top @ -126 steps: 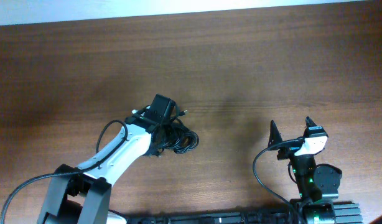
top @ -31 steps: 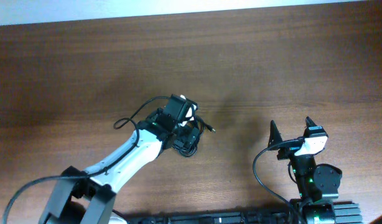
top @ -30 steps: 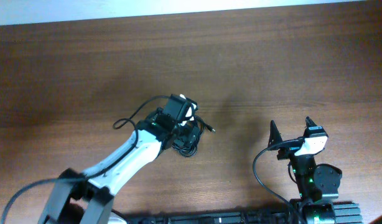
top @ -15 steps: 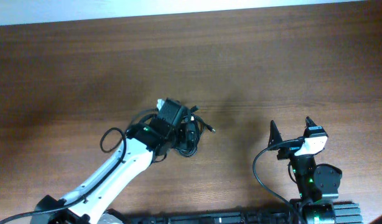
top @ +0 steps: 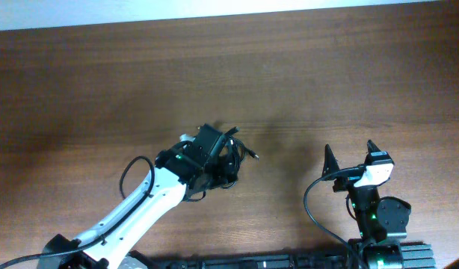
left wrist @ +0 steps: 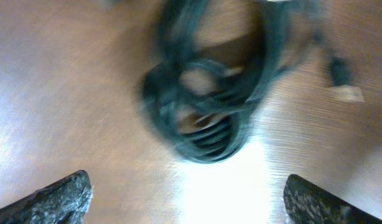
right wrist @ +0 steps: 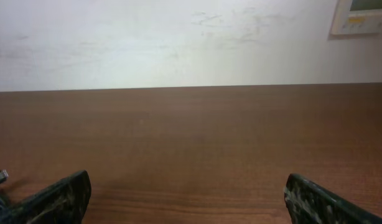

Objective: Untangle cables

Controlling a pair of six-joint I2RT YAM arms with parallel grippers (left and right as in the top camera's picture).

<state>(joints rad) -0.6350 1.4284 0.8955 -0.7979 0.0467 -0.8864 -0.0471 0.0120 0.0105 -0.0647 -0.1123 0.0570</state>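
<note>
1 cable bundle (left wrist: 206, 142) – 2 grippers (left wrist: 187, 196) (right wrist: 188, 195) – 1 table (top: 327, 67)

The bench (top: 327, 67) is a dark brown wood-grain surface, matt over most of its area, with one bright patch of reflected light (left wrist: 231, 180) in the left wrist view. Behind its far edge stands an off-white wall (right wrist: 178, 43), lightly scuffed and smudged (marks most evident near the top centre), carrying a pale wall-mounted panel (right wrist: 364, 15) at the upper right, cut by the frame. From overhead, a pale strip (top: 214, 7) runs along the bench's far edge.
</note>
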